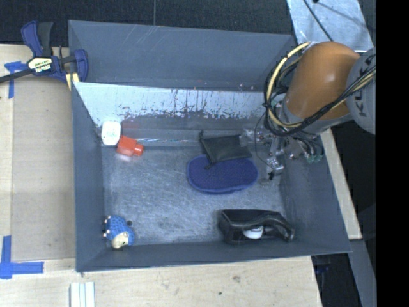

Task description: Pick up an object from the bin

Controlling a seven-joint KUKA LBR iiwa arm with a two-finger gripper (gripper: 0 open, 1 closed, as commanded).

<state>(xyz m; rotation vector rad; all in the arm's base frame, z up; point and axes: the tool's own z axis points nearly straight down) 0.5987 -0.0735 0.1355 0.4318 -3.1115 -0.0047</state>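
Blue oval pad [222,174] lies flat just right of the middle of the bin [192,248], and the gripper [275,162] hangs low, right at the pad's 3 o'clock edge. Open, closed, gripping anything? Can't tell from here. A black wedge [220,147] touches the pad at 12 o'clock. Around the bin: black handled thing [255,227] at 5, red block [130,148] and white piece [110,133] at 10, small blue toy [118,231] at 7.
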